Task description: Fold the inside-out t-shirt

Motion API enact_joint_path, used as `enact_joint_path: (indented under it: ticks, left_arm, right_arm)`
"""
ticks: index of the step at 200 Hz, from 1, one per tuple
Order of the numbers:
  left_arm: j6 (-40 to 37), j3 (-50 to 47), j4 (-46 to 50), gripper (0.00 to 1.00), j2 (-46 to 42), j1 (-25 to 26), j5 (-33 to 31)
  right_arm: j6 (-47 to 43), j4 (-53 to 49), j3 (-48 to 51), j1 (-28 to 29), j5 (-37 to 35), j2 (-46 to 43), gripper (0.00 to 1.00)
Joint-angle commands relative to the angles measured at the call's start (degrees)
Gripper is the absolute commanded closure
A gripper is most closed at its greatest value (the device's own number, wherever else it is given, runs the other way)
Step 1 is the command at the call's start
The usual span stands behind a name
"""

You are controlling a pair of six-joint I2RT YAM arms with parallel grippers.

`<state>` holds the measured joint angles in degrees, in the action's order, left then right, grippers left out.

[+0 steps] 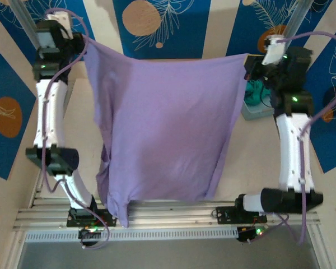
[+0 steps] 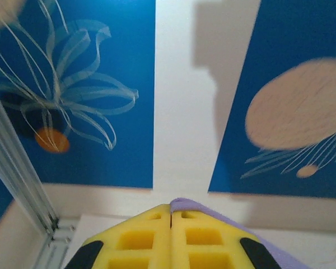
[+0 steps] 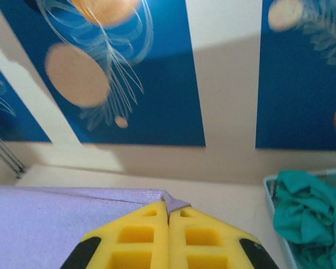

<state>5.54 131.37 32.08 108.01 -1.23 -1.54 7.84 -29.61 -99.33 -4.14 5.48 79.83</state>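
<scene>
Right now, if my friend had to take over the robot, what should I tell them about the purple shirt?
Left tool: shut on one top corner of the lavender t-shirt.
Right tool: shut on the other top corner.
The shirt hangs spread between the two, above the table, with its lower left end drooping toward the arm bases.
The teal garment lies in the bin on the right and is not part of the job.
Done: shirt lifted and stretched wide.
Left: lay it flat on the table, then make all the folds. None is made yet.
</scene>
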Motion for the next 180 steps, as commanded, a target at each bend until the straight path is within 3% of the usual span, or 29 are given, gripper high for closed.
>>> enact_joint_path:
  ticks: [1, 31, 38, 50, 78, 105, 143, 158, 180]
  left_arm:
    - [1.3, 3.7, -6.9, 1.0, 7.1, 0.4, -0.3]
    - [1.7, 21.6, -2.9, 1.0, 25.5, 1.6, -0.7]
    - [1.7, 25.1, -1.8, 0.99, 28.7, 1.9, -1.0]
    - [1.6, 26.6, -1.2, 0.72, 30.9, 2.0, -1.1]
    - [2.9, 20.8, 3.1, 0.46, 26.1, 2.0, -2.0]
    - [11.9, -1.8, 1.4, 0.37, 11.2, 2.4, 4.5]
    - [25.5, -51.8, -23.9, 0.33, -17.8, 6.5, 11.2]
    - [28.2, -64.5, -27.7, 0.33, -25.9, 8.7, 11.9]
    - [27.2, -77.3, -25.5, 0.33, -36.7, 13.9, 8.6]
  right_arm:
    - [-1.8, 8.7, 0.2, 1.9, -3.2, 7.5, 1.0]
    - [-0.1, 9.5, -7.9, 3.8, -4.9, 24.3, 1.0]
    - [0.0, 8.0, -10.6, 3.9, -5.2, 27.8, 0.96]
    - [-0.5, 4.7, -14.5, 4.1, -6.2, 32.0, 0.85]
    - [-1.3, 2.2, -12.1, 4.1, -7.5, 30.8, 0.64]
    - [0.0, 1.4, -0.4, 4.8, -7.9, 21.9, 0.55]
    - [6.9, -1.7, 24.3, 11.4, -13.4, 4.5, 0.54]
    - [10.9, -4.0, 33.5, 14.9, -14.3, -1.4, 0.53]
    - [17.5, -7.2, 44.8, 21.1, -17.9, -7.7, 0.52]
